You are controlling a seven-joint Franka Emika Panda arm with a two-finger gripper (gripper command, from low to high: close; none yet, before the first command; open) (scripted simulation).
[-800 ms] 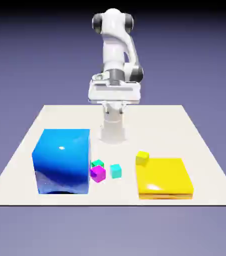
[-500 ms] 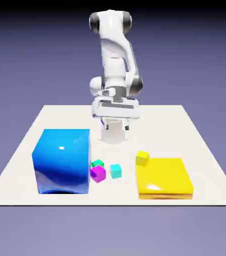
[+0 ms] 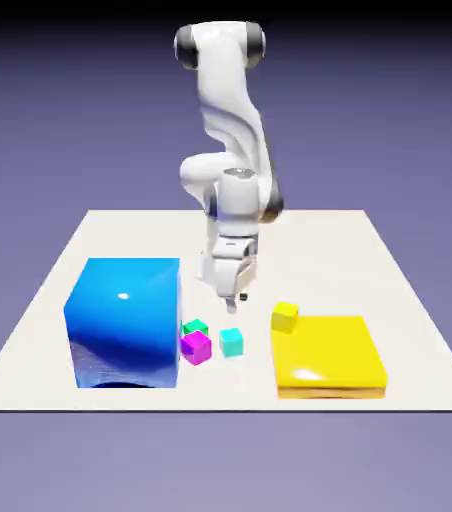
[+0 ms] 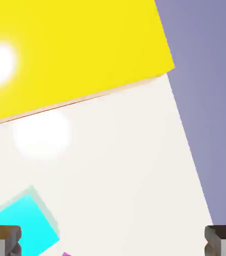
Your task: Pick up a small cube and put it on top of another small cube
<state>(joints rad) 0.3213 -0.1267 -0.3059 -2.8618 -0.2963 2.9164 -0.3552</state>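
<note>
Cyan cube (image 3: 232, 342) (image 4: 22, 227) is filling the hand view's corner; spread pincer (image 3: 236, 296) is hovering beyond, bare surface (image 4: 125, 165) showing between.

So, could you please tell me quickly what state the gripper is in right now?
Gripper: open, jaws wide apart, holding nothing; it hangs above the small cyan cube.

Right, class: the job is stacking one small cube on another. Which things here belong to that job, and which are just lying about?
Belonging to the job:
- cyan cube, to be picked up
- open tool, above the small cubes
- green cube, magenta cube, small yellow cube: possible bases

Just lying about:
- big blue cube
- flat yellow block
</note>
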